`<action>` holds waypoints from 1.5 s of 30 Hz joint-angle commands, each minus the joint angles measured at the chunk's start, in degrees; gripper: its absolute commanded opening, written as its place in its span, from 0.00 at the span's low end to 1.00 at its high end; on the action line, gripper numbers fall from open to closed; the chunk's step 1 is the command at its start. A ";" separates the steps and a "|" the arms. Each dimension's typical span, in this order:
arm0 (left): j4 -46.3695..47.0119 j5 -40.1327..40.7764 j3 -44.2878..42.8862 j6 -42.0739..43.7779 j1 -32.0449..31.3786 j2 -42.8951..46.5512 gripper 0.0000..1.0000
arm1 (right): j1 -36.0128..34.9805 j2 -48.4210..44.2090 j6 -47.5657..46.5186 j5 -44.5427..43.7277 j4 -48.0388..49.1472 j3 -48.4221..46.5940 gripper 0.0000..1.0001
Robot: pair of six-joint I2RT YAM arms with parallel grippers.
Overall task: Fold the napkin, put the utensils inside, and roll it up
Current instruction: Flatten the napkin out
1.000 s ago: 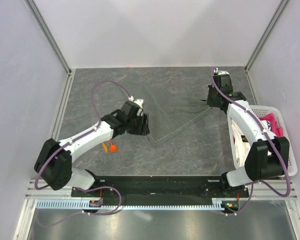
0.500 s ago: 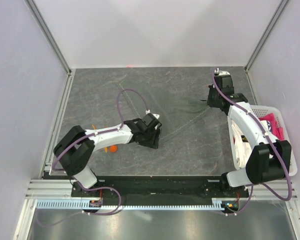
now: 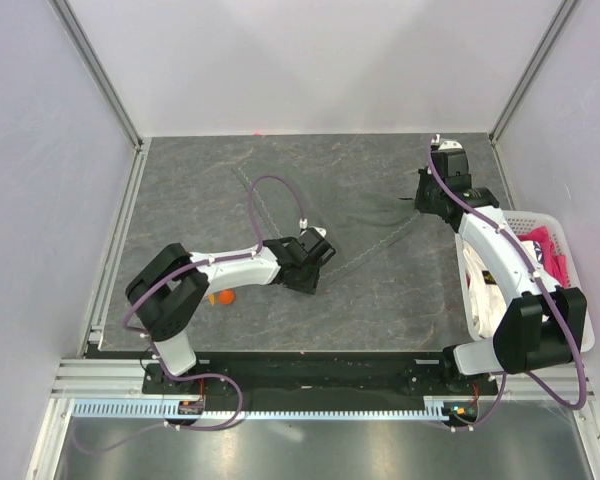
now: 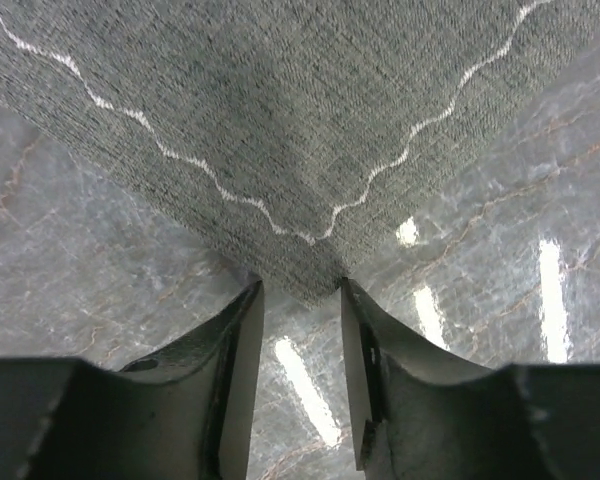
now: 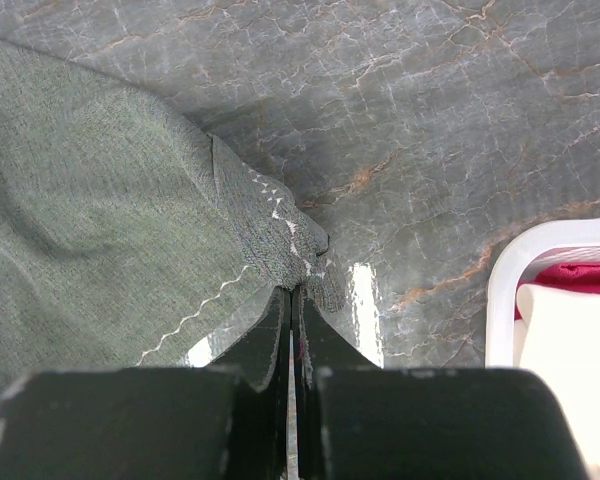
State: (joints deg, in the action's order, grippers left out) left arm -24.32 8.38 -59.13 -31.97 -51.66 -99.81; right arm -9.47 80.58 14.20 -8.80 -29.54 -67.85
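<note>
**A:** Left arm (image 3: 235,268), jaws?
**B:** Apart, one on each side of the napkin (image 4: 280,120) corner, which points at them from 12 o'clock. Nothing is clamped. This arm is nearer that corner.
**A:** Right arm (image 3: 490,250)?
**B:** Jaws together, apparently pinching another corner at 12 o'clock.
**A:** The cloth itself?
**B:** Spread on the bench (image 3: 180,200) between both arms.
**A:** Anything hidden?
**B:** One orange utensil (image 3: 223,297) peeps from under the left arm. A second's tip can be seen beside it.
</note>
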 commanded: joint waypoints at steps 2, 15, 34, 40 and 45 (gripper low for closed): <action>1.02 3.22 -0.10 -1.96 -0.46 -3.37 0.35 | 0.07 -2.18 0.22 0.54 1.50 0.27 0.00; 3.14 6.48 -3.09 1.90 4.80 12.16 0.02 | 0.25 -3.84 0.66 2.20 -2.18 -4.03 0.00; -10.74 17.28 -30.67 21.06 11.76 50.06 0.02 | 0.07 -23.62 8.74 20.31 -5.18 -31.71 0.00; -11.54 14.73 -41.58 23.26 11.76 50.07 0.02 | 0.16 -23.01 11.82 21.46 -4.21 -40.25 0.00; -8.65 15.61 -40.81 26.77 11.76 42.71 0.02 | 0.16 -16.87 11.38 18.47 -1.50 -36.66 0.00</action>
State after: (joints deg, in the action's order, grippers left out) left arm -33.45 23.42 -101.60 -10.92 -40.18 -48.80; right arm -9.52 55.94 24.32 11.73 -31.62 -108.71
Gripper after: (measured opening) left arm 0.033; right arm 0.009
